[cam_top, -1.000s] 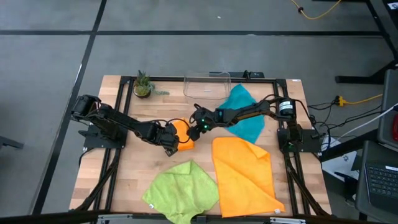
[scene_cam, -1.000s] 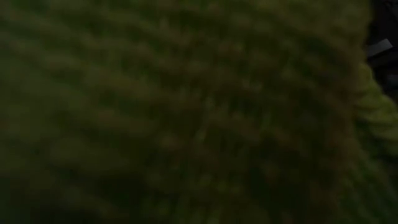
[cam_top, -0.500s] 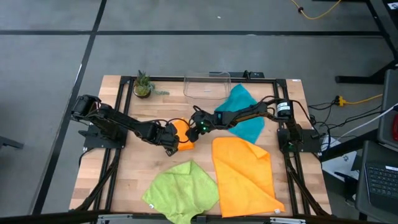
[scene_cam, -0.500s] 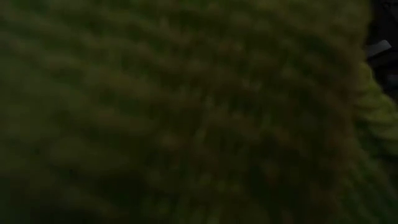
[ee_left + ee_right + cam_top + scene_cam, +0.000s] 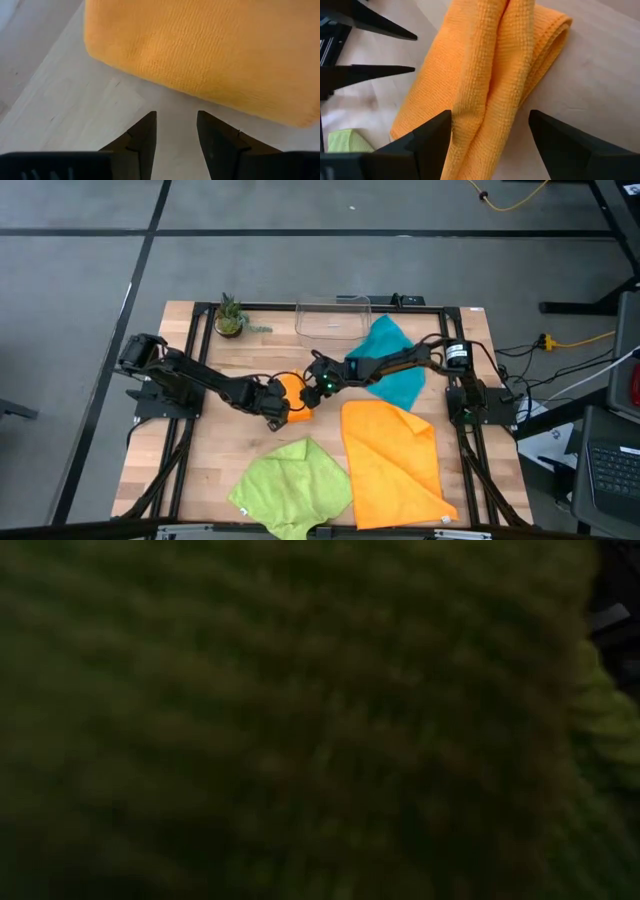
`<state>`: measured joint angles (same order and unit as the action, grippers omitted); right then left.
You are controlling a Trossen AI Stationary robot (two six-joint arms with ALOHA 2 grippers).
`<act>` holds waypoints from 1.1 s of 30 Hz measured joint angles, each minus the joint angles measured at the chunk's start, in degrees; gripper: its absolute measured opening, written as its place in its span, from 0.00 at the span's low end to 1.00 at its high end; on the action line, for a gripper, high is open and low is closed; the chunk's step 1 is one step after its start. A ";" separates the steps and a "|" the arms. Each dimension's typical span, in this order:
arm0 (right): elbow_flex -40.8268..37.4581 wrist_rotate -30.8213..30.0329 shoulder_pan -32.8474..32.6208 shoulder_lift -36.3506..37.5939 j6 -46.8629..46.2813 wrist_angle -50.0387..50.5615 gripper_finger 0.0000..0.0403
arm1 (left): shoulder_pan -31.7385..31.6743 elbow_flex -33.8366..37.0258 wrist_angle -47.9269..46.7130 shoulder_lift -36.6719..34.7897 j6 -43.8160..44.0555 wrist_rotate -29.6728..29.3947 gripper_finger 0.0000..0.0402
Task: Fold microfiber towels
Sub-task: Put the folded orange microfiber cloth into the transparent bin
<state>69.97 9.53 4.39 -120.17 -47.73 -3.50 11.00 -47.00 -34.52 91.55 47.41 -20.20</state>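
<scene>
A small orange microfiber towel [image 5: 293,392], folded into a thick strip, lies flat at the table's middle. My left gripper [image 5: 176,120] is open just short of its near left edge, pointing steeply down, with bare wood between its fingers. My right gripper [image 5: 490,122] is open wide and comes from the right, slanting down, with the folded strip [image 5: 490,75] running between its fingers. A teal towel [image 5: 392,360], a large orange towel [image 5: 390,460] and a lime green towel [image 5: 295,485] lie spread on the table. My right gripper's fingers stand on either side of the folded orange strip, one finger [image 5: 437,132] in front of its long edge. I cannot tell whether that finger touches the cloth. The towel lies flat on the table.
A clear plastic bin [image 5: 332,318] stands at the far middle and a small potted plant [image 5: 230,315] at the far left. The lime green towel [image 5: 300,720] fills the low view and hides everything behind it. Bare wood shows at the near left.
</scene>
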 joint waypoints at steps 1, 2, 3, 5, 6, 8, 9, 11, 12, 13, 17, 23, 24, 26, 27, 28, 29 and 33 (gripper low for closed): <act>0.00 -0.57 -0.27 -0.25 -0.02 -0.27 0.68 | 0.00 0.02 -0.24 0.81 -0.22 -0.26 0.34; -0.02 -0.86 -0.49 -0.40 -0.11 -0.49 0.68 | 0.02 0.04 -0.48 1.42 -0.56 -0.53 0.34; -0.04 -0.81 -0.62 -0.83 -0.34 -0.94 0.68 | 0.04 0.04 0.11 1.92 -0.95 -0.84 0.34; -0.04 -0.80 -0.86 -1.76 -1.35 -2.89 0.68 | 0.04 0.02 1.47 2.82 -1.35 -1.24 0.34; -0.04 -0.59 -0.88 -2.22 -1.60 -3.93 0.68 | 0.04 0.02 1.82 2.93 -1.41 -1.32 0.34; -0.02 -0.30 -0.91 -3.10 -2.26 -5.72 0.68 | 0.04 0.02 3.20 3.01 -1.48 -1.33 0.34; -0.04 -0.22 -0.91 -3.41 -2.62 -6.60 0.68 | 0.04 0.02 3.46 3.01 -1.48 -1.32 0.34; -0.04 -0.13 -0.92 -3.69 -2.72 -7.60 0.68 | 0.04 0.02 3.54 3.01 -1.48 -1.32 0.34; -0.08 -0.14 -0.93 -3.73 -2.62 -7.96 0.68 | 0.04 0.02 3.58 3.01 -1.48 -1.32 0.34; -0.14 -0.11 -0.93 -3.77 -2.32 -8.42 0.68 | 0.04 0.02 3.72 3.01 -1.48 -1.32 0.34; -0.15 -0.10 -0.99 -3.88 -1.48 -9.24 0.68 | 0.04 0.02 3.76 3.01 -1.48 -1.32 0.34; -0.11 -0.69 -1.75 -5.05 -1.24 -10.44 0.66 | 0.04 0.02 3.88 3.01 -1.46 -1.32 0.34; -0.07 -0.82 -1.90 -5.38 -0.91 -11.10 0.65 | 0.04 0.02 3.91 3.01 -1.48 -1.32 0.34; -0.04 -1.12 -1.98 -5.54 0.31 -11.50 0.59 | 0.04 0.02 3.97 3.01 -1.46 -1.33 0.34; -0.04 -1.12 -2.02 -5.56 0.77 -11.55 0.55 | 0.04 0.02 3.98 3.01 -1.46 -1.32 0.34; -0.05 -1.10 -2.04 -5.56 1.33 -11.58 0.50 | 0.04 0.02 3.98 3.01 -1.46 -1.32 0.34; -0.09 -1.04 -2.06 -5.56 2.02 -11.62 0.45 | 0.04 0.02 3.99 3.01 -1.43 -1.32 0.34; -0.23 -0.75 -2.01 -5.40 5.46 -11.59 0.17 | 0.04 0.02 3.85 3.01 -1.44 -1.34 0.34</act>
<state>69.75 8.79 2.38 -125.57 -42.27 -15.09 11.05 -46.98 -30.67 94.56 45.98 -21.54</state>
